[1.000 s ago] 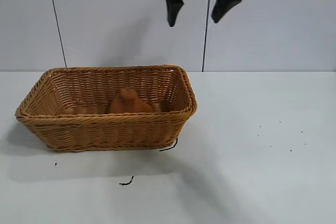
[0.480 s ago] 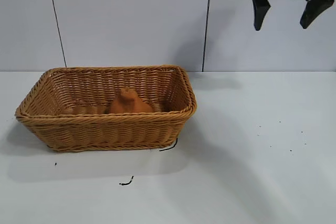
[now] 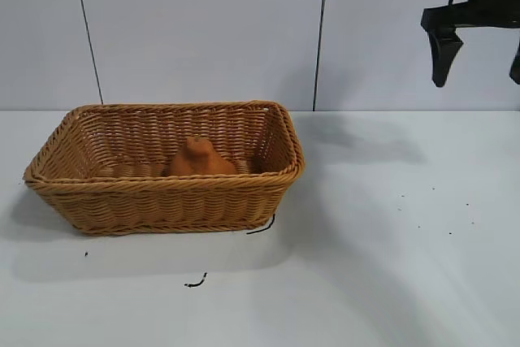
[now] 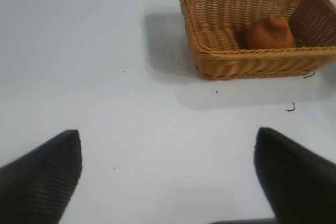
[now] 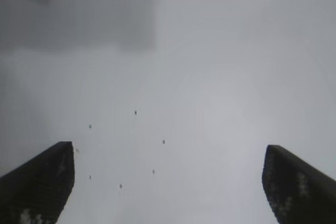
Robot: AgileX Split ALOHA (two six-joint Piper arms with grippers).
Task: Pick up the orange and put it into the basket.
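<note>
The dull-orange, pear-shaped orange (image 3: 197, 158) lies inside the tan wicker basket (image 3: 162, 197) at the table's left. Both also show in the left wrist view, the orange (image 4: 269, 32) within the basket (image 4: 252, 65). My right gripper (image 3: 479, 58) hangs open and empty high at the far right, well away from the basket; its wrist view shows its spread fingers (image 5: 168, 145) over bare speckled table. My left gripper (image 4: 169, 132) is open and empty over bare table, far from the basket, and is out of the exterior view.
Two small black scraps lie on the table in front of the basket (image 3: 195, 282) and at its right corner (image 3: 262, 227). Small dark specks (image 3: 431, 209) dot the white table at the right. A grey panelled wall stands behind.
My right gripper has moved from above the basket's right end to the far right and come down a little, still open. The orange and basket have not moved.
</note>
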